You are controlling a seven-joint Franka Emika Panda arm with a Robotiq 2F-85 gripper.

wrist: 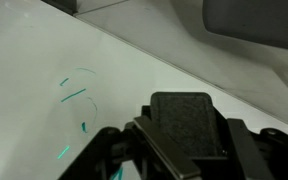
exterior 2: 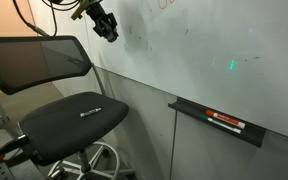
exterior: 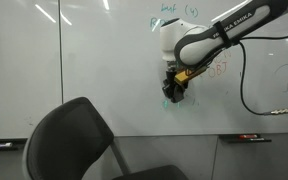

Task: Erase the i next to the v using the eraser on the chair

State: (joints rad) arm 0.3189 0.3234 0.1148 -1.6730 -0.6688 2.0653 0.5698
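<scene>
**1. Tool.** The gripper [exterior: 173,90] is closed on the eraser [wrist: 182,118], a dark rectangular block clamped between the two fingers. In the wrist view its face is turned toward the whiteboard [wrist: 44,60]. In both exterior views the gripper sits away from the board. The pad does not touch the board.

**2. Target.** In the wrist view a group of small teal marks lies at 9 o'clock of the eraser, near it but apart.
- The i [wrist: 84,126] is judged to be the short stroke nearest the eraser.
- The v [wrist: 72,95] is judged to be the mark at 11 o'clock of that stroke. It is too faint to confirm its shape.

**3. Governing relation.** The i lies sideways of the eraser, toward 9 o'clock. Its long axis runs roughly 12 to 6 in the wrist view, slightly tilted. The coming move therefore calls for a lateral slide toward 9 o'clock with the pad pressed on the board. It should not sweep up toward 11 o'clock, where the v lies.

**4. Surroundings.**
- The chair [exterior: 74,135] stands at 7 o'clock of the gripper, well apart.
- The orange scribbles [exterior: 219,68] lie at 2 o'clock of the gripper, apart from it.
</scene>
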